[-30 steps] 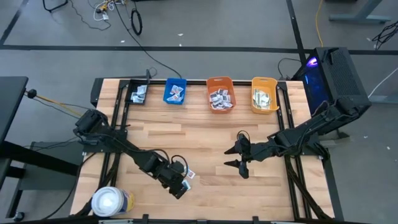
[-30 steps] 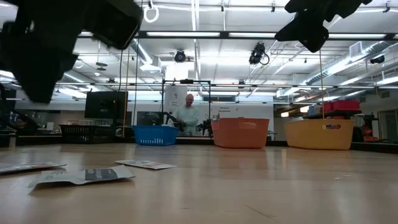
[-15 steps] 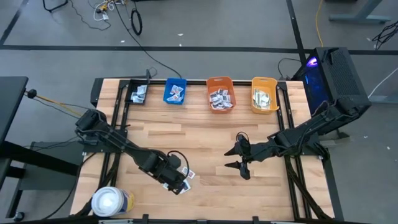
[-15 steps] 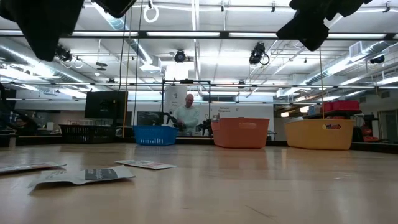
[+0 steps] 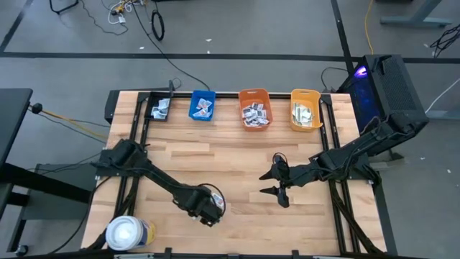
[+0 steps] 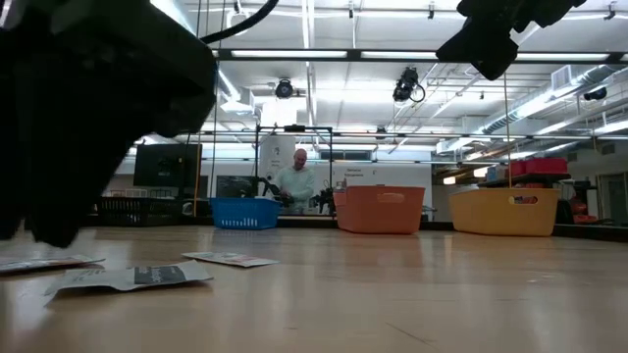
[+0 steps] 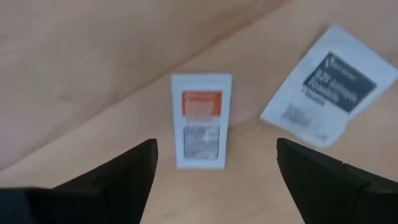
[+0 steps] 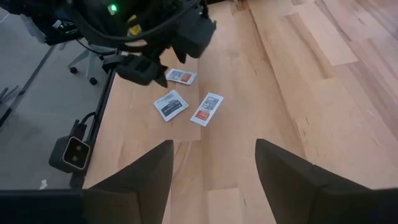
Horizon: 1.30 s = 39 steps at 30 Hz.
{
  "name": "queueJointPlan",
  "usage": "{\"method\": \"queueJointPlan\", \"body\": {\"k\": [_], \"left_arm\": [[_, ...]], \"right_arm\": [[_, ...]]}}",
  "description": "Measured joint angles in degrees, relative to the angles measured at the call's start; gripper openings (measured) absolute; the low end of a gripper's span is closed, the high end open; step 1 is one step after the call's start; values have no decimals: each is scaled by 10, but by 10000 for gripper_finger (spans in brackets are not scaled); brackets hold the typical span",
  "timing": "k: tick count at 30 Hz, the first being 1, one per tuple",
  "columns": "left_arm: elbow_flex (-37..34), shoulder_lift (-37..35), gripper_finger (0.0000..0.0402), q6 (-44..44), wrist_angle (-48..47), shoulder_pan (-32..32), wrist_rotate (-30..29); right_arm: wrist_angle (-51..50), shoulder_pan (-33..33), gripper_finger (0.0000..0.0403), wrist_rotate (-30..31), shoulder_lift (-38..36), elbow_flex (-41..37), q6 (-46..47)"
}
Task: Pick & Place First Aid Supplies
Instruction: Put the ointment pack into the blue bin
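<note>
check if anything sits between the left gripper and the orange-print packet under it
Nothing visible does. The left gripper hangs open right over the orange-print packet, which lies flat on the bare table. A second packet lies off to one side, apart from it.

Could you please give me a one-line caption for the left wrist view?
Open left gripper poised over an orange-printed packet, a dark-printed packet lying beside it on the wooden table.

No readable print on either packet (image 7: 200, 120) (lettering too blurred)
</note>
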Motion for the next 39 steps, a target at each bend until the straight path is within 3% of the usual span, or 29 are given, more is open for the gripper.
{"method": "queueJointPlan", "body": {"k": [8,22,39], "left_arm": [[0,5,334,-11,-7,-4,-67],[-36,7,332,1,12,-15,-65],[-37,8,196,6,27,-15,-46]], "right_arm": [[2,0,229,-10,0,0,7],[2,0,229,-21,0,0,23],[2,0,229,-20,0,0,22]]}}
